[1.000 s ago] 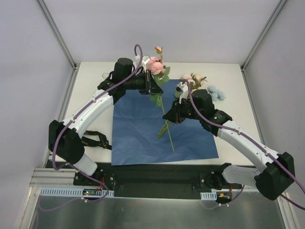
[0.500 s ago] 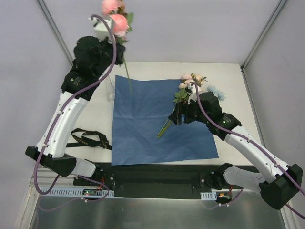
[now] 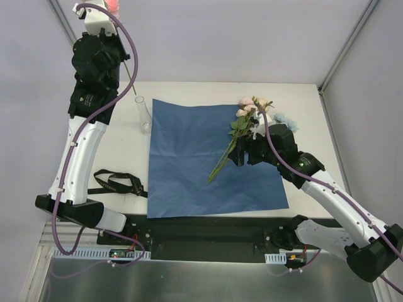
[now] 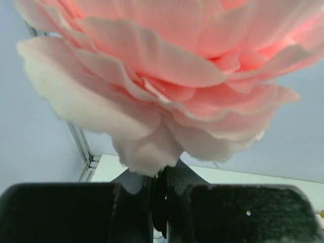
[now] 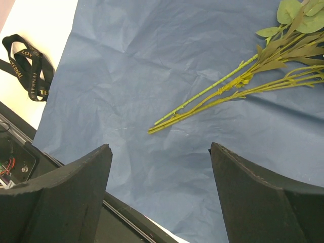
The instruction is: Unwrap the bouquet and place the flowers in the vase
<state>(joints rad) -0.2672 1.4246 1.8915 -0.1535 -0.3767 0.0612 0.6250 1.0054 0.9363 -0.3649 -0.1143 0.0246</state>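
My left gripper (image 3: pixel 115 25) is raised high at the back left, shut on the stem just under a pink rose (image 3: pixel 114 5). The rose (image 4: pixel 162 76) fills the left wrist view above the closed jaws. Its thin stem hangs down, and its end is just above the clear glass vase (image 3: pixel 143 115). The bouquet's blue paper (image 3: pixel 189 157) lies spread flat. The other flowers (image 3: pixel 247 113) lie on it, stems (image 5: pixel 217 93) pointing to the near left. My right gripper (image 3: pixel 242 151) hovers open over the paper beside those stems, holding nothing.
A black ribbon (image 3: pixel 116 184) lies on the table left of the paper and shows too in the right wrist view (image 5: pixel 30 63). A light-blue bloom (image 3: pixel 286 121) rests by the right arm. Frame posts stand at the back corners.
The left arm has lifted the pink rose off the paper and swung it up and left, over the vase. The right gripper has opened, let go of the stems and drawn back a little.
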